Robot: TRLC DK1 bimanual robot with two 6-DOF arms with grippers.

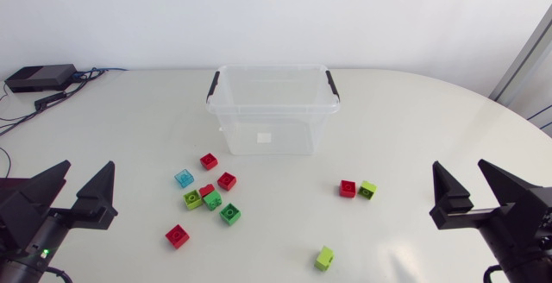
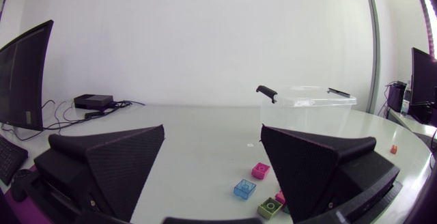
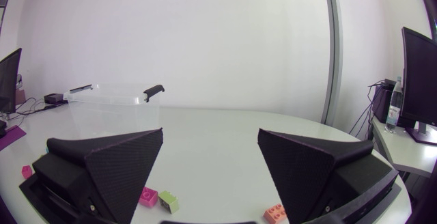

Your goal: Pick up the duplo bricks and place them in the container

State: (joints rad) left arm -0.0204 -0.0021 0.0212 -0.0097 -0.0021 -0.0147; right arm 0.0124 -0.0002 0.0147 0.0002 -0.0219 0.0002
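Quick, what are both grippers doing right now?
Left gripper: open, holding nothing.
Right gripper: open, holding nothing.

White table (image 1: 414,136) — bricks (image 1: 212,200), clear container (image 1: 267,123).

head view looks down; both low wrist views share the container (image 1: 270,110).

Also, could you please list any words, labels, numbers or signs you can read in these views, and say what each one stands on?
No text can be read in any view.
White label on the front wall of the clear container: too small to read.
Duplo bricks: no print can be made out on them.
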